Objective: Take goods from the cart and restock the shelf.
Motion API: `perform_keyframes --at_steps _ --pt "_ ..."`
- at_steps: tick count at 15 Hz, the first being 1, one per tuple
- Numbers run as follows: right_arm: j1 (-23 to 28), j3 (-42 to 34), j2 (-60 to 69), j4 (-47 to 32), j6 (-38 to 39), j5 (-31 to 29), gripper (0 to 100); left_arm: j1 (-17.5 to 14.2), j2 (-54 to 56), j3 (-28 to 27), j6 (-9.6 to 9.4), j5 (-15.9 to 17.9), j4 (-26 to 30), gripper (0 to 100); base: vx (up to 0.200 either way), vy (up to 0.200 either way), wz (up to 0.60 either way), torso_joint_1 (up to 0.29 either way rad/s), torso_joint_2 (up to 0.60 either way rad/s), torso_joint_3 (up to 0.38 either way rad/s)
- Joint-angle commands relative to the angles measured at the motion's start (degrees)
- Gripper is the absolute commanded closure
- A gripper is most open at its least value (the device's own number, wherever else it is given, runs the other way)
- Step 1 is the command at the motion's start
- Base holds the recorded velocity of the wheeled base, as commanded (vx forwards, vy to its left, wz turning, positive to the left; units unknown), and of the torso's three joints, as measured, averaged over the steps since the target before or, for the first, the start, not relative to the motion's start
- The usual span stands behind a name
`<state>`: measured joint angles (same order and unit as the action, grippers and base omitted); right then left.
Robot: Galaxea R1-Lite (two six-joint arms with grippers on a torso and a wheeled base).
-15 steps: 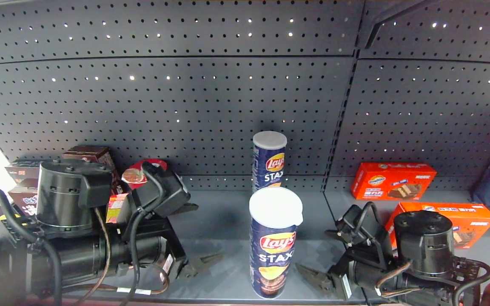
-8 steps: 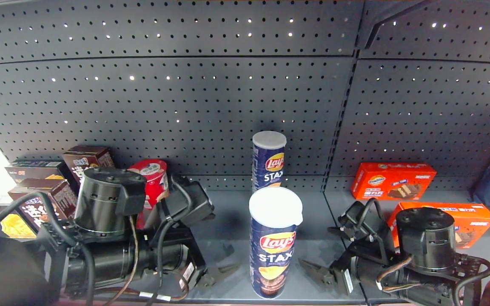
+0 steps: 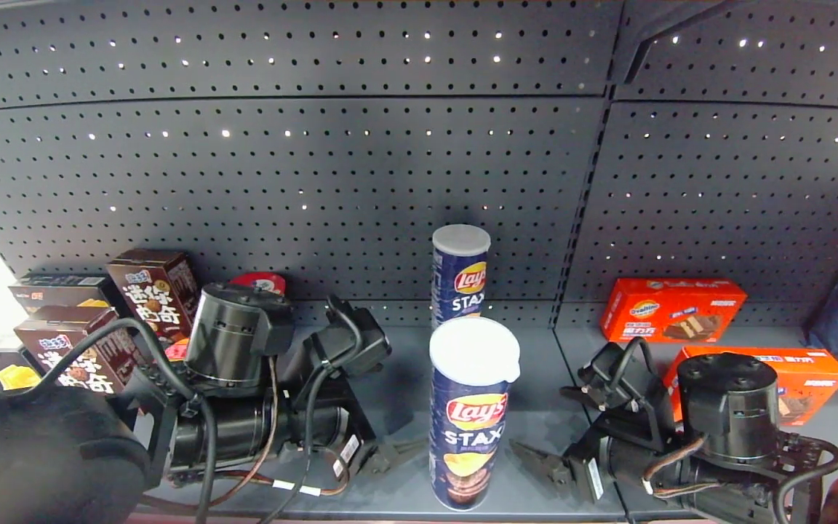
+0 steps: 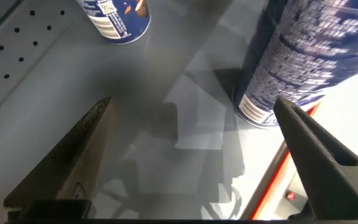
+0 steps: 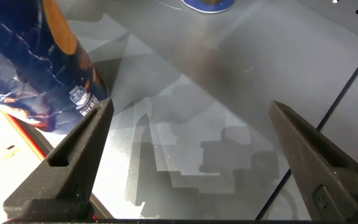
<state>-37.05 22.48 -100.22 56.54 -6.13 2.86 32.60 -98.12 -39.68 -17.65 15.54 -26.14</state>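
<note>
In the head view, the can (image 3: 473,415) was seen upright at the shelf (image 3: 543,367) front, between left tool (image 3: 390,457) and right tool (image 3: 535,466). In the wrist views, both were shown wide and empty. A slow, gentle push by the left tool was under way, lest the can be tipped

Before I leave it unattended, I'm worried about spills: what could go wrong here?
1. The front can stands tall near the shelf lip; a nudge from the open left gripper or right gripper beside it could topple it off.
2. Pushed back, it could knock the rear can.
</note>
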Motion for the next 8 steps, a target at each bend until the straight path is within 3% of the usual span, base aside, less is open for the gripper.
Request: perform_keyframes --at_steps 1,8 --pt "-0.04 -0.07 -0.15 0.06 -0.02 0.04 0 0.01 -1.37 -0.66 -0.01 0.01 0.03 0 0.000 0.000 0.00 0.000 0.00 0.000" --pt "-0.13 -0.16 0.11 0.06 -0.02 0.04 0 0.27 -2.34 -1.28 -0.01 0.01 -0.05 0 0.000 0.000 0.00 0.000 0.00 0.000"
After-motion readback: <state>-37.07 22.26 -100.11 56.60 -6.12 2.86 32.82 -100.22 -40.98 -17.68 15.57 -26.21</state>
